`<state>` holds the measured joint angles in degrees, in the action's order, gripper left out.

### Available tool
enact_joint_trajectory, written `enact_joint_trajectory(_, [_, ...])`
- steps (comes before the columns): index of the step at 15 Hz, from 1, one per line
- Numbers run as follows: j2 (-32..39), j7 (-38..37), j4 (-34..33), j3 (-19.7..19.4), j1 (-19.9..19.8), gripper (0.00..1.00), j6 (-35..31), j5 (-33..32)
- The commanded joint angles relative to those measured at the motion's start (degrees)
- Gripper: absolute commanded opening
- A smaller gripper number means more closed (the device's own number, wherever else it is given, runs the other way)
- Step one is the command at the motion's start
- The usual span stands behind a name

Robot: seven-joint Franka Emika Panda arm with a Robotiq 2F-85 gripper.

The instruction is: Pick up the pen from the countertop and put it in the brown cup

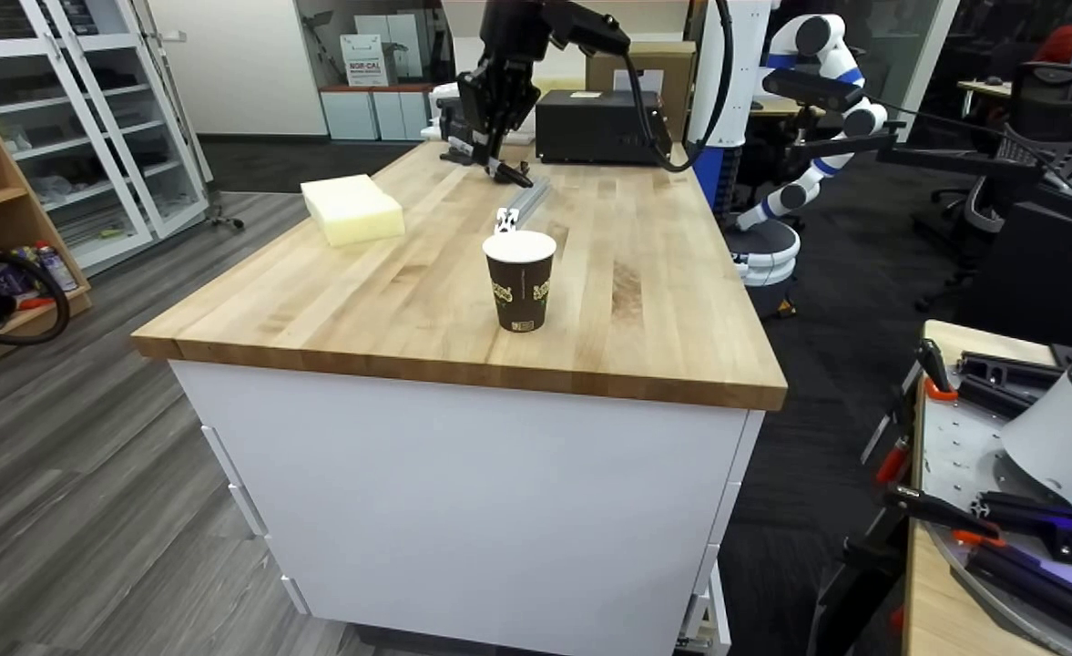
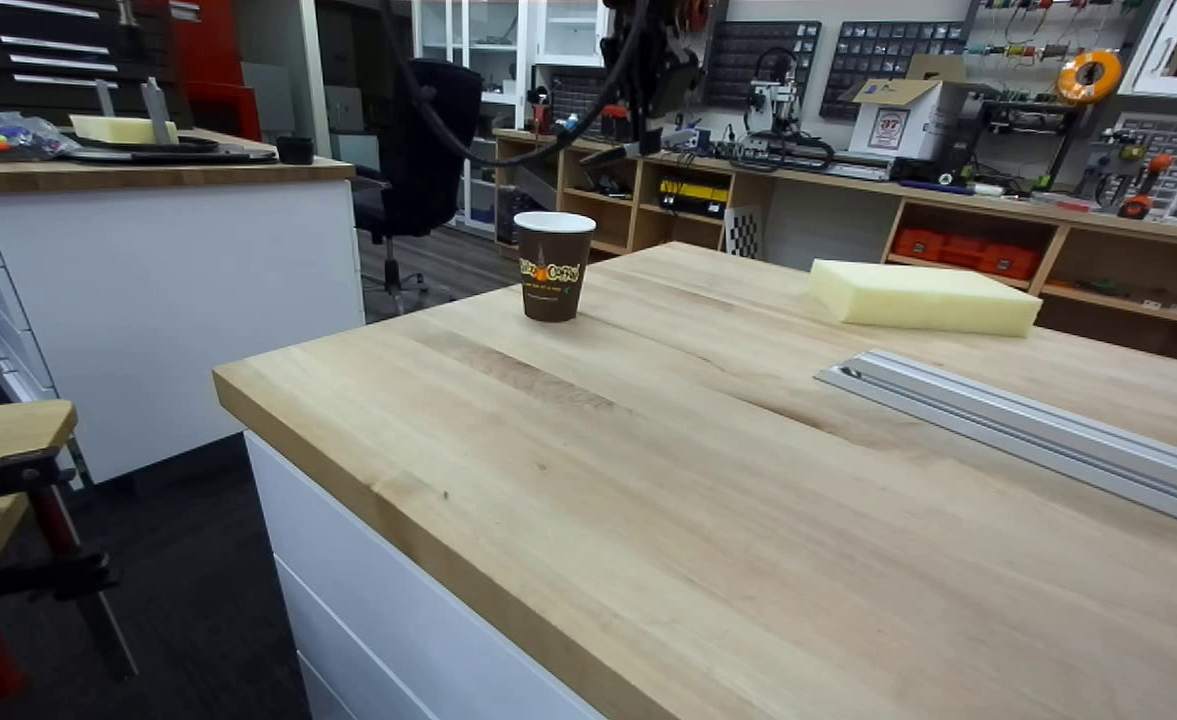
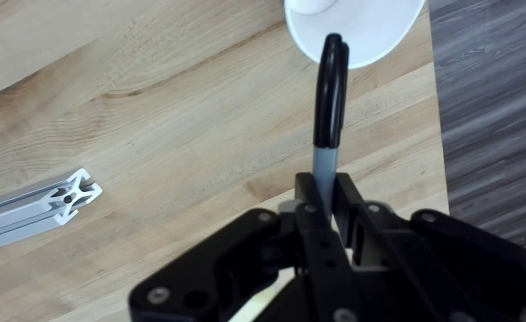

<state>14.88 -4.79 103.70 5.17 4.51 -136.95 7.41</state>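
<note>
Grey plank flooring point(image 1: 117, 492) runs beside a white cabinet base point(image 1: 472, 510) topped by a light-wood tabletop point(image 1: 381, 305). Above it hangs the black hand point(image 3: 324, 185), its grip narrow. A slotted silver bar point(image 2: 1023, 432) lies flat on the tabletop, and near it a pale yellow block point(image 2: 923, 300). The brown cup point(image 1: 521, 282) stands upright near an edge in both exterior views, its pale rim up. Smallest is the pen point(image 3: 327, 129), black-capped, pinched in the hand by its grey barrel. It slants above the tabletop, outside the cup; in the wrist view its cap overlaps the rim.
</note>
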Motion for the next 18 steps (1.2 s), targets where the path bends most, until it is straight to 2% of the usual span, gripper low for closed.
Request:
enact_joint_trajectory(1, [-3.31, 0.39, 2.53, 1.05, 0.32, 0.03, 1.71, 2.02])
enact_joint_trajectory(7, [-4.32, -2.38, 5.84, 0.59, 2.42, 0.03, -2.55, -2.24])
enact_joint_trajectory(18, [-5.95, -9.64, 12.54, -0.01, 4.38, 0.03, -15.04, -8.81])
